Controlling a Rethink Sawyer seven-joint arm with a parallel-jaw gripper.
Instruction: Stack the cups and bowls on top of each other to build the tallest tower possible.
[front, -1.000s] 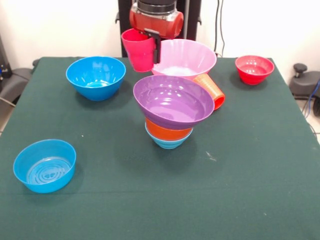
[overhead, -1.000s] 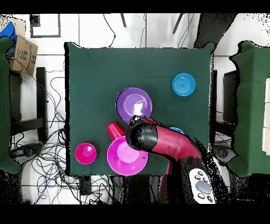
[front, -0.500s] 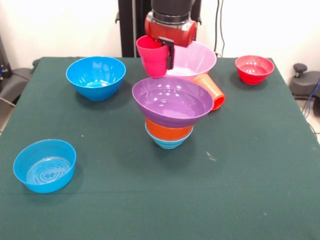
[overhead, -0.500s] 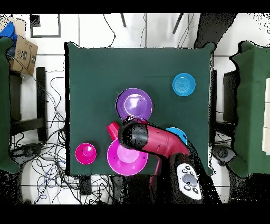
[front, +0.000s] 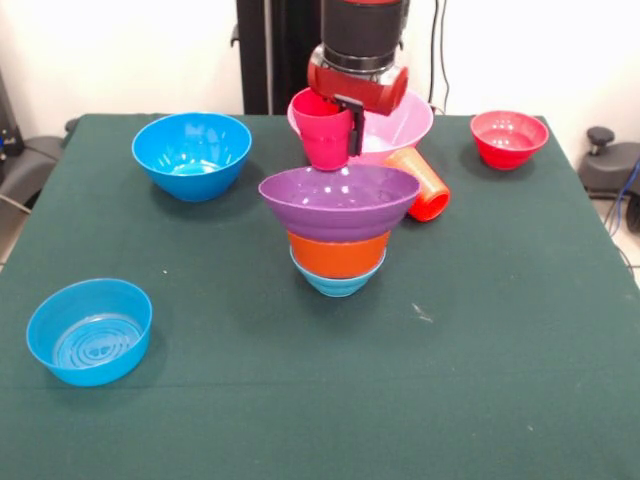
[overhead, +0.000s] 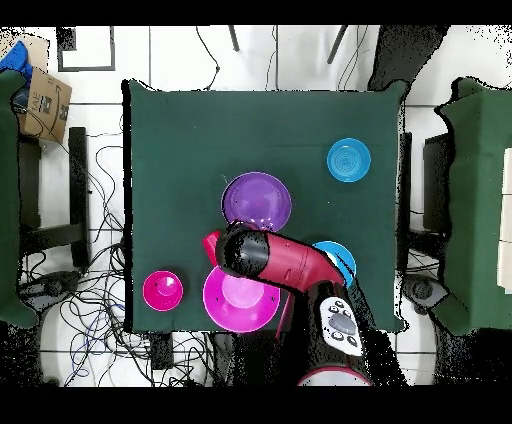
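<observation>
Overhead, cardboard box print (letters unreadable) beside table.

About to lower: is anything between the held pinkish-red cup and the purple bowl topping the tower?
Nothing visible. The hand holds the pinkish-red plastic cup against the wide purple plastic bowl's far rim, tipping it down; the bowl looks empty.

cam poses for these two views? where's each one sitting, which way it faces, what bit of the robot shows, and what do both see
Front view: sits across the table from the robot, looking slightly down over the cloth; shows the arm's wrist and the gripper shut on the pinkish-red cup above the purple bowl.
Overhead view: above the table, looking straight down, robot base at the bottom; shows the red arm reaching up the picture.
Shared: purple bowl, large pink bowl, small red bowl, two blue bowls, turned half round between views.
</observation>
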